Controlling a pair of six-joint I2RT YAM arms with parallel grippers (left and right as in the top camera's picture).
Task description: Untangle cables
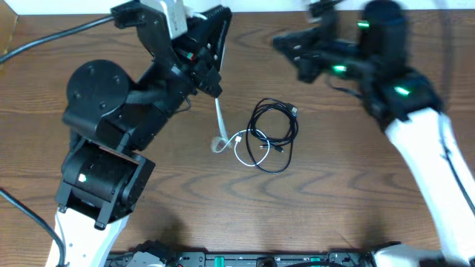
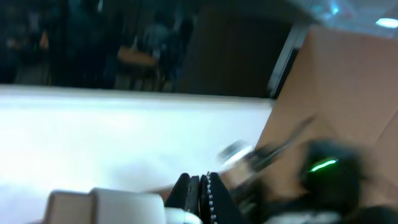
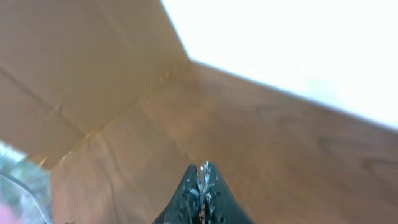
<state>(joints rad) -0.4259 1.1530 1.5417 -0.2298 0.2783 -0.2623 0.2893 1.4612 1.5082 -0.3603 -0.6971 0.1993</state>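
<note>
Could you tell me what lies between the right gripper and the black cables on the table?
In the overhead view, only bare wooden tabletop lies between the right gripper and the black cables.

You are in a robot lab, or a test room much like one. Two robot arms, the left arm (image 1: 111, 126) and the right arm (image 1: 415, 126), stand at a brown wooden table (image 1: 349, 193). Small green lights (image 1: 401, 91) glow on the right one. A little heap of cables (image 1: 271, 144) lies on the wood. A plain white wall or board (image 3: 298, 43) runs along one edge of the table. Brown cardboard (image 3: 74, 74) stands up at its side. Above the white, the left wrist view shows a dark room (image 2: 124, 43) with blurry shapes. They may be desks and chairs, but they are too fuzzy to be sure.
</note>
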